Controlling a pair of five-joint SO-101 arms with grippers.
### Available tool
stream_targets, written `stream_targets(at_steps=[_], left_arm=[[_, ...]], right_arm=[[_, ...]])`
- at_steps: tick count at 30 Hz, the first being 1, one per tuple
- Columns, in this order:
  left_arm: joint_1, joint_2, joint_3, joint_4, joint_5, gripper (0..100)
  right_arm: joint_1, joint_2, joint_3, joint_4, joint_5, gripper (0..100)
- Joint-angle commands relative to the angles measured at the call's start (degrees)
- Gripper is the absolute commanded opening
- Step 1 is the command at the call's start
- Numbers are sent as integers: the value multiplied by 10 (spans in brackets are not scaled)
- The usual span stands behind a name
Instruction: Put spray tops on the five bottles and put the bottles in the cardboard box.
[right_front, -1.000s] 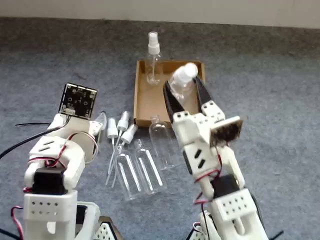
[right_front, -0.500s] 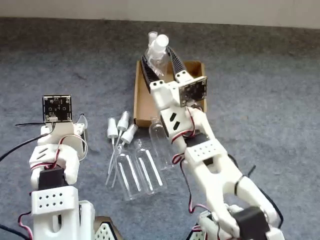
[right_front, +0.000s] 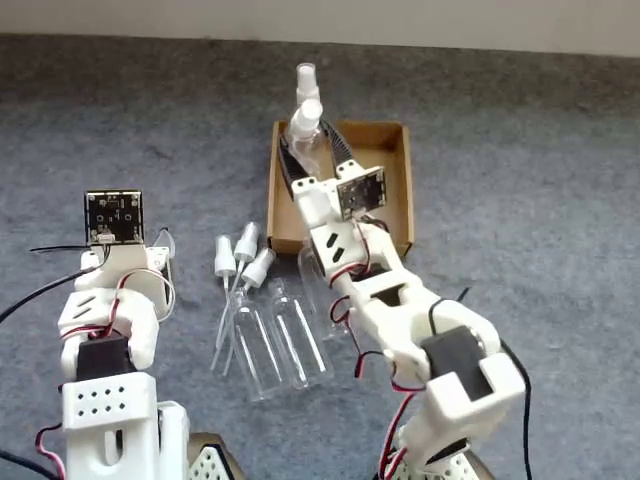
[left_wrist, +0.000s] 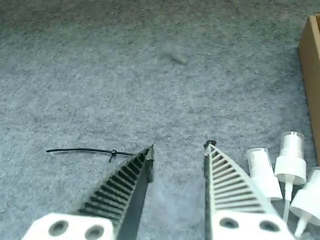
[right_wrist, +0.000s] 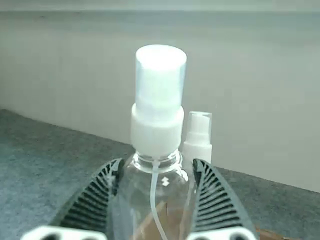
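Collision is the risk: the capped bottle (right_wrist: 159, 95), clear with a white spray top and a dip tube inside, is held upright at the far left corner of the cardboard box (right_front: 404, 190), just beside a second capped bottle (right_front: 306, 76), so a crooked release could topple both. The right gripper (right_front: 313, 150) clamps its shoulders between both fingers. Beyond the box's near edge, three open bottles (right_front: 285, 345) and loose spray tops (left_wrist: 280, 165) lie on the carpet, with the left gripper (left_wrist: 177, 148) beside them, fingers parted and empty.
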Motion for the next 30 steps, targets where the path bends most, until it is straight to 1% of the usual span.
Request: stream_targets(at_steps=[1,3,6,9,13,17,21,30], left_arm=[[12,-4,-1,-12,4,162],[12,-4,-1,-12,4,162],[12,-4,-1,-12,4,162],[12,-4,-1,-12,4,162],[12,-4,-1,-12,4,162],[12,-4,-1,-12,4,162],[12,-4,1,-11,4,162],[13,-6,9,-12,4,162]], right_arm=[[-1,23,-58,-15,-4,4],[-1,32,-69,-15,-3,4],[-1,5,-70,-13,-2,4],[5,-54,-12,21,-1,4],[55,-138,52,98,-1,4],[116,-167,31,147,0,4],[147,-123,-60,179,-4,4],[149,67,-243,178,-4,4]])
